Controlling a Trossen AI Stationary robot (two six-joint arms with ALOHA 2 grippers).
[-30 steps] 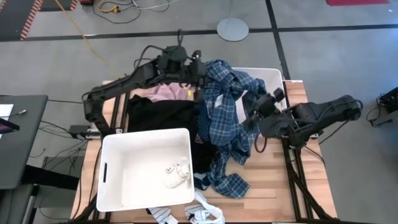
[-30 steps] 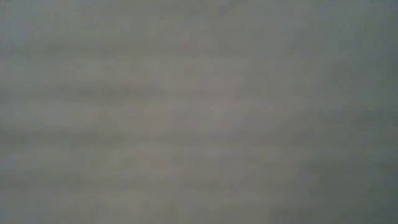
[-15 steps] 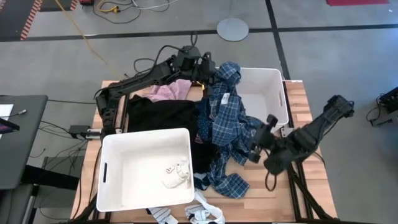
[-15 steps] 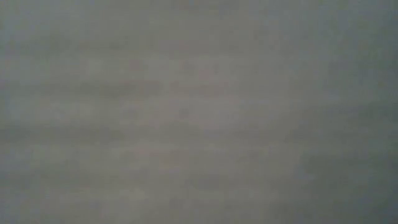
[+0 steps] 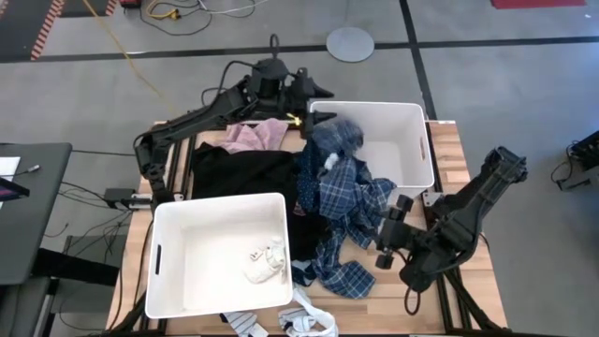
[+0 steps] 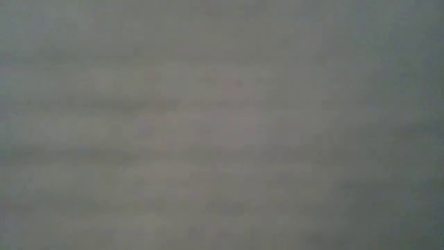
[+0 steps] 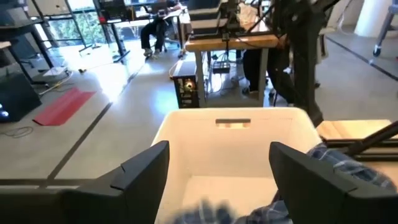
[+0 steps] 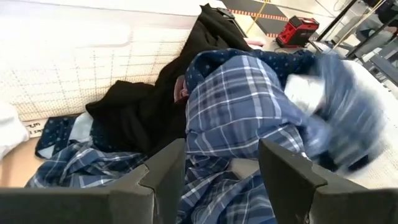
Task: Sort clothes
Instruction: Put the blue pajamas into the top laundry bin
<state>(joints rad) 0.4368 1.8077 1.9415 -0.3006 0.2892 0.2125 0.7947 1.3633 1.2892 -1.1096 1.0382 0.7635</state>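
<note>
**Over the far bin: shirt let go, sort barely begun**

At the far bin's (image 5: pixel 412 117) rim your left gripper (image 5: pixel 314 114) stands spread, empty. Right gripper (image 5: pixel 387 245) hovers parted, holding nothing, beside the plaid shirt (image 5: pixel 342 192). That shirt drapes soft and crumpled, half in the bin, half on the table. Near bin (image 5: pixel 178 229) holds only white socks (image 5: pixel 264 260). Left to do: black garment (image 5: pixel 245 171), pink piece (image 5: pixel 259 136), striped socks (image 5: pixel 245 323).

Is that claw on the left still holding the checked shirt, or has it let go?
Apart. In the left wrist view the left claw is open, nothing between its fingers, over the white bin; the plaid shirt lies below, draped over the bin's edge.
</note>
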